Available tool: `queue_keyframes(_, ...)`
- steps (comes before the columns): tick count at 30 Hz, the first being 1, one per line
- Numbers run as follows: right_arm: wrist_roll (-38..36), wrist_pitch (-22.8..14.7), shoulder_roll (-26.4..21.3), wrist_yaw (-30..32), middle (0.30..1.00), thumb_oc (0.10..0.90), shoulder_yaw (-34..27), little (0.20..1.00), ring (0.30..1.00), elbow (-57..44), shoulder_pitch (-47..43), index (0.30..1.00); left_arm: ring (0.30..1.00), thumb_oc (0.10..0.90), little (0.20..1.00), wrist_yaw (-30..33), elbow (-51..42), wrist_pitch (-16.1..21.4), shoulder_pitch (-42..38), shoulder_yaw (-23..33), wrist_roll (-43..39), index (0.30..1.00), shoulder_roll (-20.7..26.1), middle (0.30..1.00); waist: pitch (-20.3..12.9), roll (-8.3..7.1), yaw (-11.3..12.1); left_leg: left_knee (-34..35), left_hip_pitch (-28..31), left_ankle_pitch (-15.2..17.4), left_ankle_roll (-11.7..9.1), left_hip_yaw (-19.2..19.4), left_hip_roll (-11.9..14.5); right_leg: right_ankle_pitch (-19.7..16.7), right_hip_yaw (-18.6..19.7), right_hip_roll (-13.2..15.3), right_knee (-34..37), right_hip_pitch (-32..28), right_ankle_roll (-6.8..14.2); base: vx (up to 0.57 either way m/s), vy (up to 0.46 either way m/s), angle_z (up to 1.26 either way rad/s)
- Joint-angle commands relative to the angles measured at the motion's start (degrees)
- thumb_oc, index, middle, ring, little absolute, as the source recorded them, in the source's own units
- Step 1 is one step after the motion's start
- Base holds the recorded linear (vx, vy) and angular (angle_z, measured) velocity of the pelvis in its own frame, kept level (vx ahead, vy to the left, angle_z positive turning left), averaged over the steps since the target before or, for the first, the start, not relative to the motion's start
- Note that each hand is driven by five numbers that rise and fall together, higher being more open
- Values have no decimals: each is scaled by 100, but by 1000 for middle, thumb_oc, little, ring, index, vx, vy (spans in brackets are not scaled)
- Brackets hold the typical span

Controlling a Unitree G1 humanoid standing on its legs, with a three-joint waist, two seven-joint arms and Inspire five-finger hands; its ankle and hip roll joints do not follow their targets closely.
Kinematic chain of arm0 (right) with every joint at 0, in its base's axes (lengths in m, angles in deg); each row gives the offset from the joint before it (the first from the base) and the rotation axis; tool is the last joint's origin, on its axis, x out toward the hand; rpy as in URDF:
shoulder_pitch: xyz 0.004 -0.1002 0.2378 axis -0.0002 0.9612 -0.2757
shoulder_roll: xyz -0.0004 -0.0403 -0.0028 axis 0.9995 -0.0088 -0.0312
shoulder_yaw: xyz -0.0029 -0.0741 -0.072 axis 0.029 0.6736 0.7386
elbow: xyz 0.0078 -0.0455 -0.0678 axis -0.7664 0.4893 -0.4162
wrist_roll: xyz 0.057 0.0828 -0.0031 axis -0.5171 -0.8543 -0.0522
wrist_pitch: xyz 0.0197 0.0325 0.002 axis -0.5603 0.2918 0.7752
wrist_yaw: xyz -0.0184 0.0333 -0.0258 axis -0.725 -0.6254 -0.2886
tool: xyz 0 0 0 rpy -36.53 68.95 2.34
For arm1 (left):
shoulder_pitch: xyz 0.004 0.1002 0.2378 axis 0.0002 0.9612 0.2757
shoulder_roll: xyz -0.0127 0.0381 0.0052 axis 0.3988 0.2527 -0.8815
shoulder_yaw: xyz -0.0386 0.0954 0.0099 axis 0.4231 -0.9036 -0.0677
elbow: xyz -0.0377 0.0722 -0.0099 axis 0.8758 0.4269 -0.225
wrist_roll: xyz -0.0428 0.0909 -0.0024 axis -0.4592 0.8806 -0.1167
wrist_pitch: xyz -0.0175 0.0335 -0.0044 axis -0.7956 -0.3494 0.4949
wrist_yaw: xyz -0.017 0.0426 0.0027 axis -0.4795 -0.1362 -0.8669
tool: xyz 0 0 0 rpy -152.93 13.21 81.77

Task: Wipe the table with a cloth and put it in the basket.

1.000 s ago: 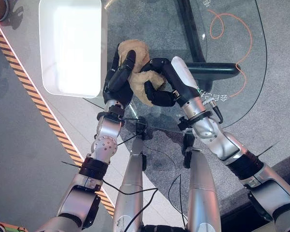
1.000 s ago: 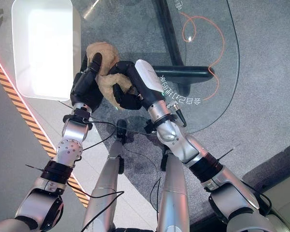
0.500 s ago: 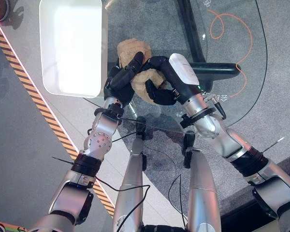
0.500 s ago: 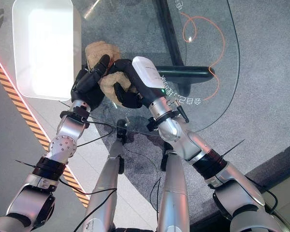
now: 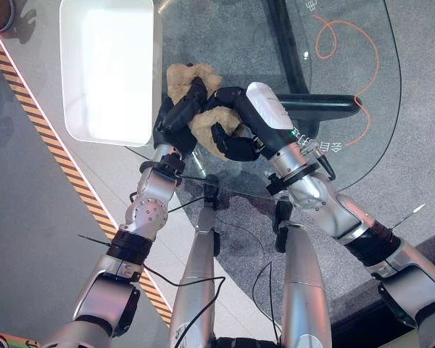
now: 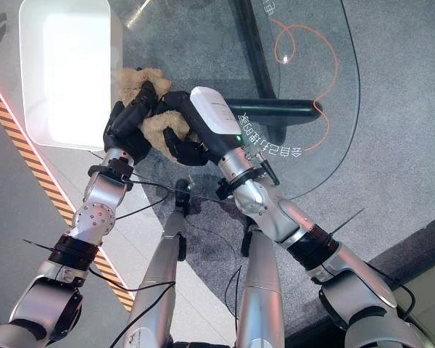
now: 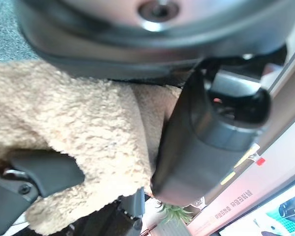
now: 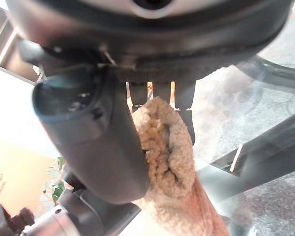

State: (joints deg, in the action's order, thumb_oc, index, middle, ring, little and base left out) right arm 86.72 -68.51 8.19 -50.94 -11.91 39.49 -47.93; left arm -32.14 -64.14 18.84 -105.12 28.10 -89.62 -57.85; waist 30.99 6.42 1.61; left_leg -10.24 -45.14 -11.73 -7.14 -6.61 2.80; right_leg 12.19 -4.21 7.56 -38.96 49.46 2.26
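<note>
Two dark hands clutch one tan cloth over the glass worktop, just right of the white basket at nine o'clock. Left hand curls its fingers into the cloth's upper fold; right hand, at three o'clock of it, wraps fingers and thumb round the lower bunch. Risk ahead: opposing pulls could tear the cloth from one grasp, dropping it short of the basket's rim.

White basket just left of both hands, bare glass table to the right
</note>
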Motion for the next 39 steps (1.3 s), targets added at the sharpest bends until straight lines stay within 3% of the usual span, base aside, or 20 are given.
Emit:
queue_keyframes(1,133,-757,294,245,300,100,-140,200,300,-860,-1011,300,300,100,200,-160,-531,584,-728,44,279,300,-35,300,-119,-280,20,-634,194,951,684,675,-744,-1145,-306,-299,1846,-425,184,0,0,0)
queue_keyframes(6,136,-736,341,226,300,100,-167,200,300,-864,-999,300,300,100,200,-54,-555,759,-731,92,355,300,-90,300,-119,-293,25,-598,221,947,682,667,-750,-1143,-308,-306,1873,-453,181,0,0,0)
queue_keyframes(8,128,-756,356,220,373,185,-176,285,373,-851,-981,373,300,100,200,-34,-568,811,-728,117,361,300,-109,300,-119,-295,27,-590,225,947,683,666,-754,-1141,-310,-309,1876,-452,180,0,0,0)
queue_keyframes(11,56,-758,398,191,900,800,-182,900,900,-836,-974,900,300,100,200,17,-581,926,-721,146,397,300,-131,300,-119,-300,30,-611,210,956,676,664,-755,-1134,-315,-306,1874,-448,179,0,0,0)
queue_keyframes(17,59,-789,450,194,900,800,-200,900,900,-825,-955,900,300,100,200,244,-620,1341,-719,232,463,300,-185,300,-119,-310,41,-603,227,957,673,654,-754,-1133,-323,-297,1868,-457,181,0,0,0)
queue_keyframes(21,139,-784,545,217,900,800,-239,900,900,-782,-946,900,300,100,200,730,-645,2099,-692,437,533,300,-304,300,-119,-315,75,-610,208,958,667,620,-776,-1107,-324,-298,1861,-452,172,0,0,0)
queue_keyframes(26,189,-803,661,215,900,800,-285,900,900,-683,-986,900,300,100,200,1211,-661,2589,-735,605,769,300,-432,300,-119,-332,102,-599,206,956,655,594,-788,-1089,-341,-299,1854,-450,164,0,0,0)
queue_keyframes(32,176,-708,744,241,900,800,-280,900,900,-650,-1109,900,300,100,200,1898,-637,3040,-856,738,1312,300,-526,300,-119,-363,121,-613,163,943,637,571,-791,-1081,-351,-310,1834,-414,154,0,0,0)
queue_keyframes(39,203,-646,824,368,900,800,-275,900,900,-612,-1135,900,300,100,200,2379,-563,3259,-952,828,1762,300,-545,300,-119,-381,133,-594,190,934,613,568,-789,-1072,-367,-303,1846,-450,151,0,0,0)
